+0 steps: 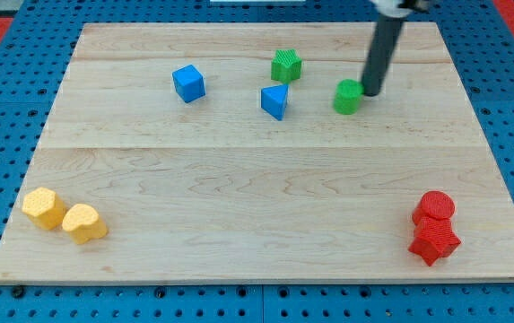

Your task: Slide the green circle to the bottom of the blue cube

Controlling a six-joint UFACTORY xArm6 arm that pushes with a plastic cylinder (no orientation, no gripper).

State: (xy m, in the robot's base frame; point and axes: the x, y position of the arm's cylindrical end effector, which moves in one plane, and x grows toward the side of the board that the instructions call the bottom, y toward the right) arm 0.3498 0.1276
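The green circle (347, 96) lies on the wooden board in the upper right part of the view. My tip (369, 92) stands just to its right, touching or nearly touching its edge. The blue cube (188, 82) sits far to the view's left of the circle, in the upper left-centre. The rod rises from the tip toward the view's top.
A blue triangular block (274, 100) and a green star-like block (286, 65) lie between the cube and the circle. Two yellow blocks (63, 215) sit at the bottom left. Two red blocks (434, 228) sit at the bottom right. The board edge (265, 282) runs along the bottom.
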